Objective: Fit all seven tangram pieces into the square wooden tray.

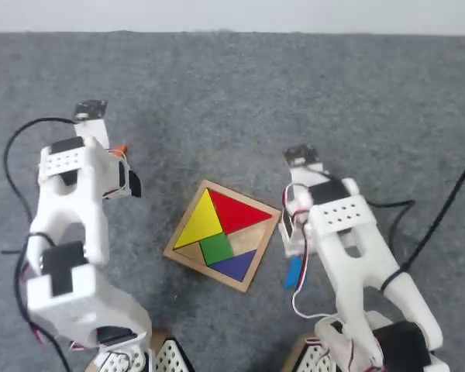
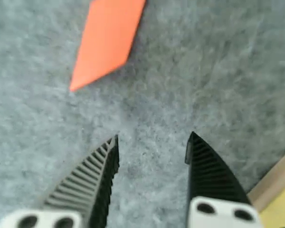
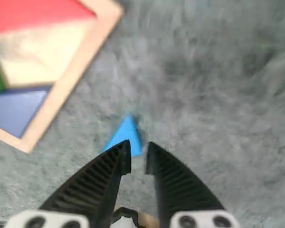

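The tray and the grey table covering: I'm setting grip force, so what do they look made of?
The tray looks like pale, unpainted wood: light tan rim with a matte finish. The table covering seems to be grey felt or short-pile carpet: fuzzy, mottled, no shine.

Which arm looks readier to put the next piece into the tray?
Right. The right hand is just above the light blue piece beside the tray; the left hand hangs open, with the orange piece lying ungrasped on the carpet.
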Controlling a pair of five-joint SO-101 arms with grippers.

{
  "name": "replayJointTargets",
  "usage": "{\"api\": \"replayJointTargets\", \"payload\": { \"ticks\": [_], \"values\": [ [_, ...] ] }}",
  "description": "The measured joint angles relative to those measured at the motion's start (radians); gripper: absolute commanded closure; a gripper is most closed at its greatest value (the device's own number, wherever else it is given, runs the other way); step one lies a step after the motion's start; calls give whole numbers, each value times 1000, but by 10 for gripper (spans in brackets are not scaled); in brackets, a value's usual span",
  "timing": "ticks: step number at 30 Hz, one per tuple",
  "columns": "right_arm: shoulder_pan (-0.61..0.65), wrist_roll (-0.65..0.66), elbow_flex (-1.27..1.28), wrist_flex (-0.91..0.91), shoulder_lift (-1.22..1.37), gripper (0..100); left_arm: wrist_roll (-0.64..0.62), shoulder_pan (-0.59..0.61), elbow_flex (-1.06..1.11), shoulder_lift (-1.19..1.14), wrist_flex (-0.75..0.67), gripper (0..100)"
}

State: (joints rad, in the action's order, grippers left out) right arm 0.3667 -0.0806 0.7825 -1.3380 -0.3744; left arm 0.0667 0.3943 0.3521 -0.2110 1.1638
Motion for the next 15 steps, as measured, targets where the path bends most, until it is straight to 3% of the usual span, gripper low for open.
{"api": "replayJointTargets", "payload": {
  "ticks": [7, 15],
  "values": [
    [100, -92, 141, 141, 0, 893, 8, 0, -6, -55, 3, 777],
    [103, -206, 222, 238, -2, 893, 8, 2, -6, -57, 3, 778]
  ]
}}
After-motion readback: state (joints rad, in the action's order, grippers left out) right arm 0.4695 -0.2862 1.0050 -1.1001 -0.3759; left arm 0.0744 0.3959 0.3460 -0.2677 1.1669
